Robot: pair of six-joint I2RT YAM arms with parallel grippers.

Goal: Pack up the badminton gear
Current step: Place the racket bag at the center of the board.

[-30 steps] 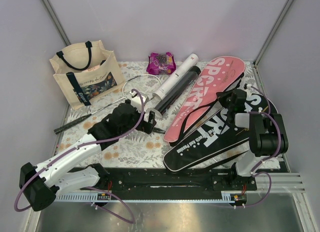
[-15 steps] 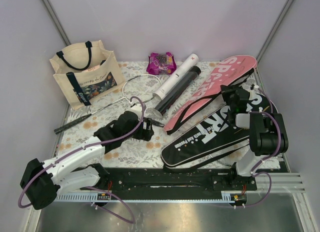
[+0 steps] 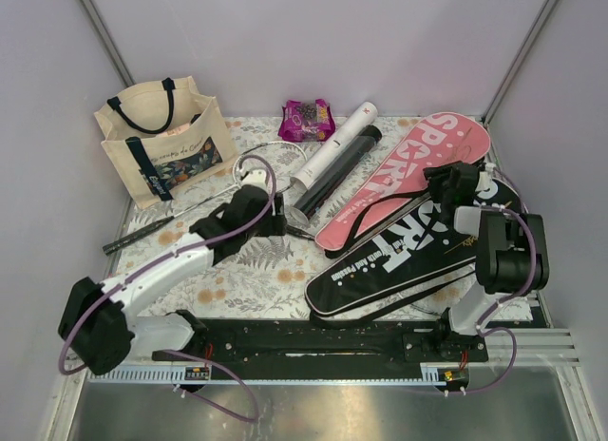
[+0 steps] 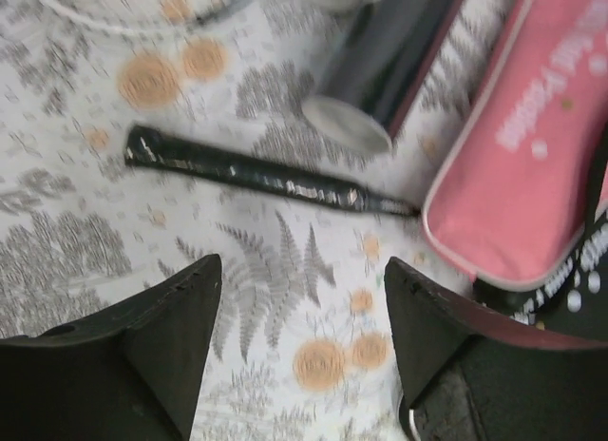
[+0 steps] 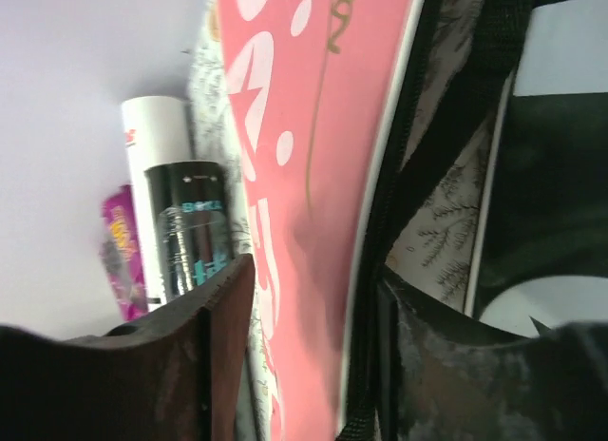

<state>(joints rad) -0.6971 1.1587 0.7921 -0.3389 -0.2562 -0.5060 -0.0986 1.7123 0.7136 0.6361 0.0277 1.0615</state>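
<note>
Pink cover [image 3: 410, 170]: lies slantwise on the tabletop [image 3: 256, 275], "SPORT" face up. Its long edge overlaps the black cover [image 3: 399, 262], which sits on its near side.

Right hand [image 5: 318, 298]: at the pink cover's right-hand edge, about midway along. Fingers part-open, with the piped edge and black zip strip filling the gap between them. I read this as letting go of the cover.

Black tube [image 3: 334, 175]: just left of the pink cover and parallel to it. The white tube [image 3: 342, 140] lies touching its far side.

Black racket grip [image 4: 256, 170]: flat on the tabletop off the pink cover's narrow near end, thin end reaching the cover's corner. What it joins to is hidden.

Left hand [image 4: 304, 303]: above bare tabletop, nearer me than that grip and left of the pink cover's near end. Fingers spread wide, nothing between them and touching nothing.

Racket [image 3: 142, 234]: well left of the pink cover, beyond the tubes. Head toward the tubes, handle pointing away.

Cream tote [image 3: 161, 146]: upright, farthest left of the pink cover.

Purple packet [image 3: 306, 120]: left of the tubes' far ends, left of the pink cover's broad end.
</note>
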